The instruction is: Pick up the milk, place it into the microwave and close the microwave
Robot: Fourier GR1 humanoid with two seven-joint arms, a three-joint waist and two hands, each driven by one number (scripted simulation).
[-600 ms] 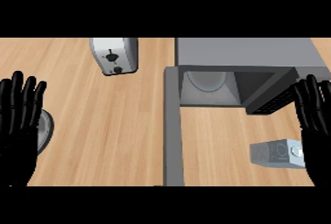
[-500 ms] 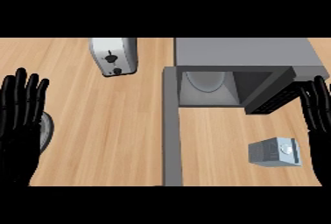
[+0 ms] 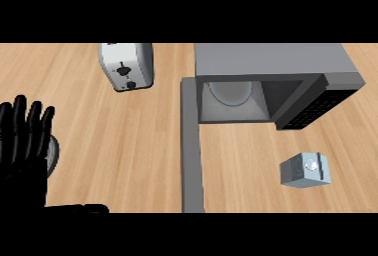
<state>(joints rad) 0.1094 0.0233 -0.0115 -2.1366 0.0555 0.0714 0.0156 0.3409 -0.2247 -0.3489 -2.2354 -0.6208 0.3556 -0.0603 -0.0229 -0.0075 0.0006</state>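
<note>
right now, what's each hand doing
left hand: open, fingers straight, holding nothing
right hand: not in view

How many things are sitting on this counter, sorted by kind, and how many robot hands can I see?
Microwave, door open: 1
Toaster: 1
Milk carton: 1
Grey round object, mostly hidden behind the hand: 1
Left hand, open, at the left edge: 1
Total: 4 things on the counter, plus 1 hand in view.

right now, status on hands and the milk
Left hand open, resting at left edge; right hand out of view. Milk carton on counter, untouched. Microwave door open, nothing between.
</note>
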